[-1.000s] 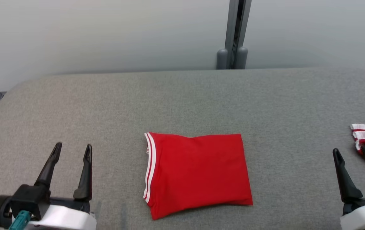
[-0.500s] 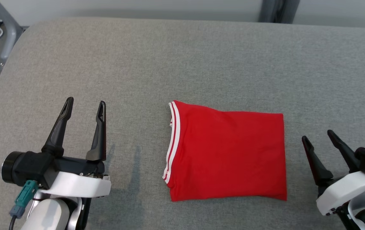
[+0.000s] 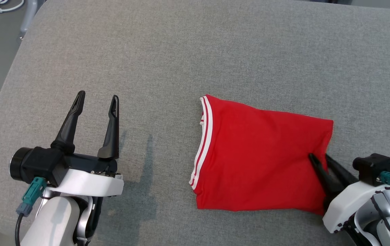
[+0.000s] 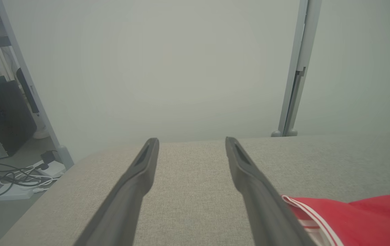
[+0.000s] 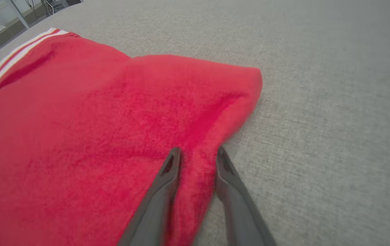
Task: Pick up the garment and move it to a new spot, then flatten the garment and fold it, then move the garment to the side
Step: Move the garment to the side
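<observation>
The garment is a red shirt with white-striped trim, folded into a rough rectangle on the grey padded table. My right gripper sits at its right edge, low on the cloth. In the right wrist view its fingers are drawn in on a raised ridge of the garment. My left gripper hovers open well to the left of the garment, holding nothing. The left wrist view has that gripper over bare table, with the garment's striped edge at lower right.
The table's left edge drops to a floor with a white power strip and cables. A grey upright post stands behind the table against a pale wall.
The head camera has tipped down and shifted. My right gripper has moved in from the right onto the garment's right edge and narrowed its fingers on the cloth. The left gripper stays open.
</observation>
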Controlling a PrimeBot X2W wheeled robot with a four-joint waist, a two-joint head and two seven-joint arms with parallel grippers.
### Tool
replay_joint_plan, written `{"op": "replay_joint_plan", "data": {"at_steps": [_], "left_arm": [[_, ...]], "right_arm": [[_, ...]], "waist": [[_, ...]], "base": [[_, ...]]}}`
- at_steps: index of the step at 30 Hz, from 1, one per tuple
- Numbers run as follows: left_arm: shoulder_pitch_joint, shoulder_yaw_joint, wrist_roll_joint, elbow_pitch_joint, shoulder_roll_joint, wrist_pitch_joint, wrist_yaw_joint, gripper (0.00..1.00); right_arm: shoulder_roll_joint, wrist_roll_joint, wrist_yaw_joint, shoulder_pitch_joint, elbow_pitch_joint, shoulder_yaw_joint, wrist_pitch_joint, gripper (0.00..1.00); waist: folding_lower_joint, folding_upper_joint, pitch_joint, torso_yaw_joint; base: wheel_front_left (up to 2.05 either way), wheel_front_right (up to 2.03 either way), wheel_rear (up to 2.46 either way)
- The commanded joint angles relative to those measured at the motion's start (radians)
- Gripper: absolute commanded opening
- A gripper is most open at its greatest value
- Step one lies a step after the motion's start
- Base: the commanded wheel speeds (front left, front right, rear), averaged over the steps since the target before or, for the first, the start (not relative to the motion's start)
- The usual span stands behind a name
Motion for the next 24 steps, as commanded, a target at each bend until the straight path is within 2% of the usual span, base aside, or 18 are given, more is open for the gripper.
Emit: {"op": "replay_joint_plan", "data": {"at_steps": [1, 7, 16, 17, 24], "left_arm": [[-0.020, 0.008, 0.006, 0.007, 0.001, -0.006, -0.007, 1.00], [-0.020, 0.029, 0.020, 0.013, 0.008, -0.007, -0.020, 1.00], [0.007, 0.043, 0.045, -0.029, 0.040, -0.004, -0.018, 1.00], [0.002, 0.045, 0.050, -0.045, 0.053, 0.004, -0.017, 1.00], [-0.010, 0.034, 0.076, -0.114, 0.084, 0.046, -0.006, 1.00]], "right_arm": [[-0.011, 0.002, 0.000, 0.000, 0.006, 0.009, 0.012, 0.00], [-0.034, -0.014, -0.001, -0.009, -0.035, 0.025, 0.006, 0.00], [-0.069, -0.055, -0.001, 0.029, -0.092, 0.017, -0.019, 0.00], [-0.087, -0.066, -0.001, 0.036, -0.106, 0.014, -0.022, 0.00], [-0.186, -0.084, -0.001, 0.011, -0.143, 0.025, -0.036, 0.00]], "waist": [[0.0000, 0.0000, -0.001, -0.003], [0.0000, 0.0000, -0.013, -0.049], [0.0000, 0.0000, -0.029, -0.213], [0.0000, 0.0000, -0.023, -0.258], [0.0000, 0.0000, 0.014, -0.389]], "base": [[0.00, 0.00, 0.00], [0.00, 0.00, 0.00], [0.00, 0.00, 0.00], [0.00, 0.00, 0.00], [0.00, 0.00, 0.00]]}}
